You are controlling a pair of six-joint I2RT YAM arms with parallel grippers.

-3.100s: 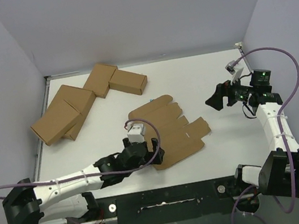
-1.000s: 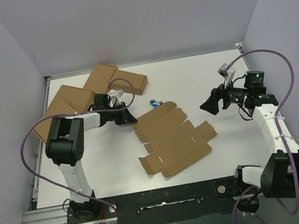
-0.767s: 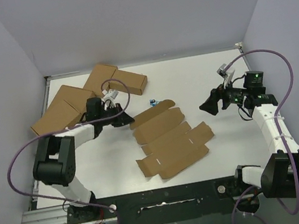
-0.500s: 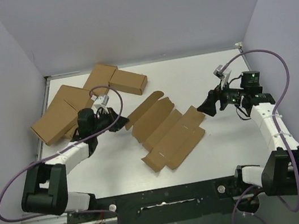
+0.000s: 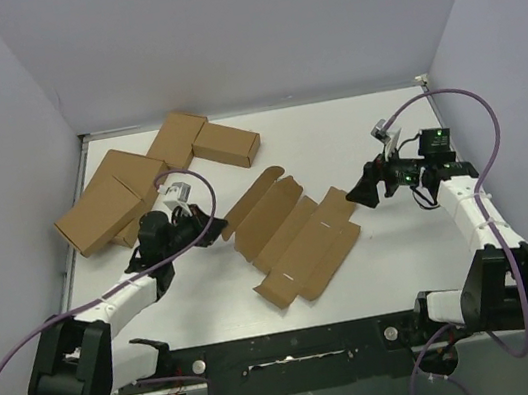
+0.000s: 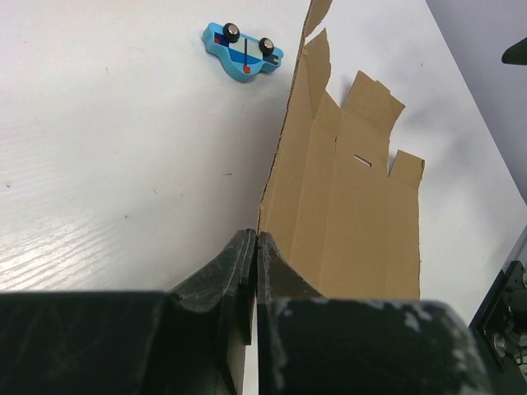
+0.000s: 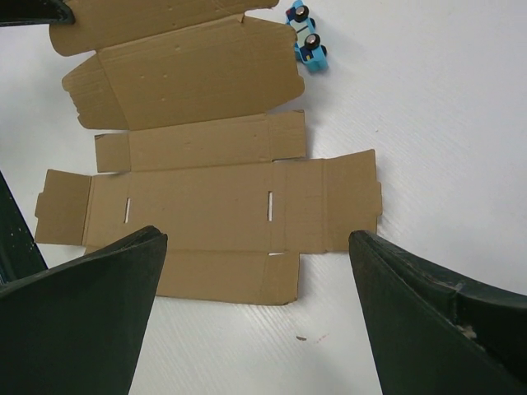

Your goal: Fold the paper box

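The paper box [image 5: 296, 238] is a flat brown die-cut sheet with many flaps, lying mid-table at a slant. My left gripper [image 5: 219, 228] is shut on the sheet's left edge, and the flap there is lifted off the table. In the left wrist view the fingers [image 6: 222, 271] pinch the edge of the paper box [image 6: 354, 214], which rises upright from them. My right gripper [image 5: 353, 195] hangs open just off the sheet's right tab. In the right wrist view the paper box [image 7: 206, 206] lies flat below my open right gripper [image 7: 255, 237].
Several closed brown cartons [image 5: 153, 170] are clustered at the back left. A small blue toy car [image 6: 243, 51] lies on the table beyond the sheet's lifted edge, and the same toy car [image 7: 307, 41] shows in the right wrist view. White walls close in the table.
My left arm has swung back toward the near left while gripping the sheet's edge, dragging and turning the sheet. My right gripper has crept left toward the sheet and stays open.
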